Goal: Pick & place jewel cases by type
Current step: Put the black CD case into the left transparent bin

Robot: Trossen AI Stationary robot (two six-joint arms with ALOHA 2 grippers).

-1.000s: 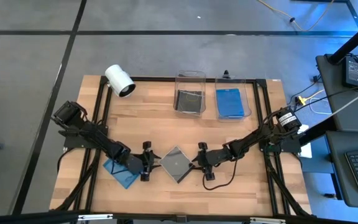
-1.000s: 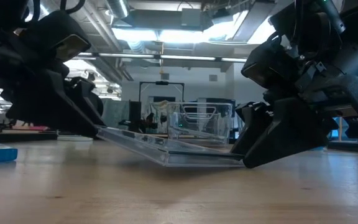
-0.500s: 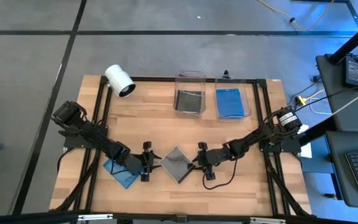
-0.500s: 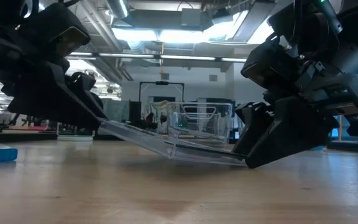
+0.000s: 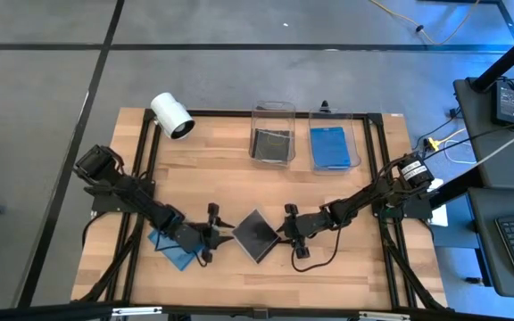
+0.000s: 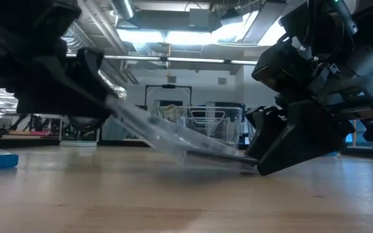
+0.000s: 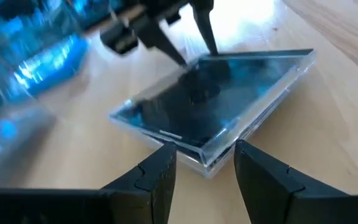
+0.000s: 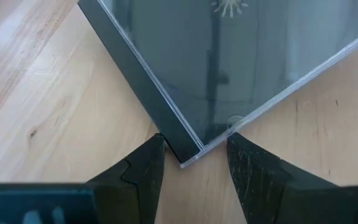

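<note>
A dark jewel case sits mid-table between both grippers, one corner toward each. My left gripper is shut on its left corner and my right gripper on the opposite corner. In the low view the case slants, high at the left gripper's side and low at the right gripper. A blue jewel case lies flat on the table, partly under my left arm. Dark cases lie in the left bin, blue ones in the right bin. My left gripper pinches the case's left corner between its two fingers, which press the two edges that meet there. The fingers come from the table's left, slanting slightly down. That corner is lifted off the table and the case tilts. My right gripper pinches the opposite corner between its two fingers, one on each edge beside the corner. The fingers come from the table's right, slanting down. This corner stays low, at or just above the tabletop.
A white cylindrical camera lies at the far left of the table. The two clear bins stand side by side at the far edge. Black frame rails run along the table's left and right sides. Bare wood shows along the near edge.
My left gripper has rolled about its own axis while rising a little. The case has tipped steeper: its left corner has risen, and the corner in my right gripper has stayed low.
</note>
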